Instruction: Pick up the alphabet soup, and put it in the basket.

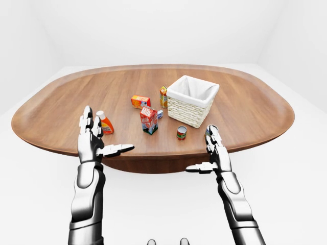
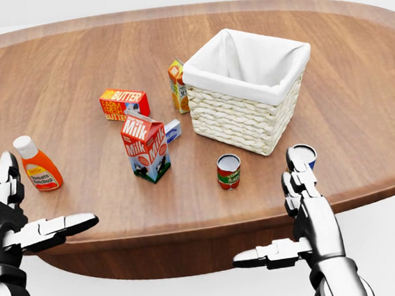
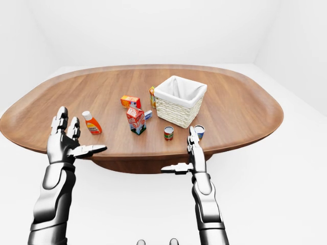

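Standing untouched on the table (image 2: 71,76), just below the basket (image 2: 248,87), the alphabet soup (image 2: 228,171) awaits pickup; both the left hand (image 2: 9,222) and right hand (image 2: 309,214) hover with fingers apart, holding nothing.

Oval wooden table (image 2: 361,104) seen carrying 8 items. White-lined wicker basket (image 2: 246,91) set right of centre. Orange carton (image 2: 177,85) touching the basket's left wall; butter box (image 2: 124,103) further left. Milk carton (image 2: 145,147) upright near centre, small blue-white box (image 2: 172,129) just beside it. Orange bottle (image 2: 37,163) near the left end. Red-labelled can (image 2: 228,171) and blue-labelled can (image 2: 306,155) stood by the near edge.
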